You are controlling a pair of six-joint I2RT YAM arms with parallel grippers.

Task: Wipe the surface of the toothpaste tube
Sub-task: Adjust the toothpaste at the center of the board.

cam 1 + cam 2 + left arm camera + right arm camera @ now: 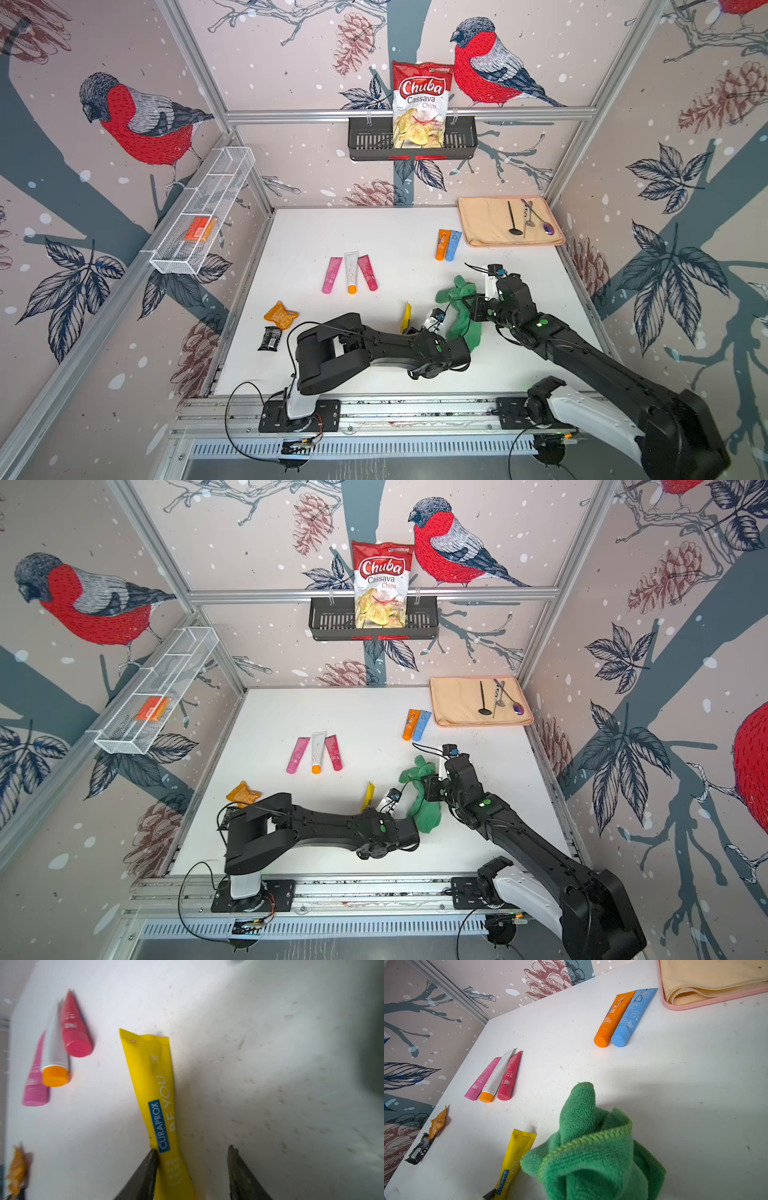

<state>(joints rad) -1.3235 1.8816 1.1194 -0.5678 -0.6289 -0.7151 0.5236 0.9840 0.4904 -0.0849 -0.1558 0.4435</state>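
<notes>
Light, soft, slick yellow tube (154,1088) suits a near-end hold; left pincer (192,1148) released, right pincer (473,302) clenching green cloth (591,1157).

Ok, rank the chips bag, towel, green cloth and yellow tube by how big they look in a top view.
Largest: chips bag and towel, about equal.
Then: green cloth.
Smallest: yellow tube, only partly visible.
</notes>
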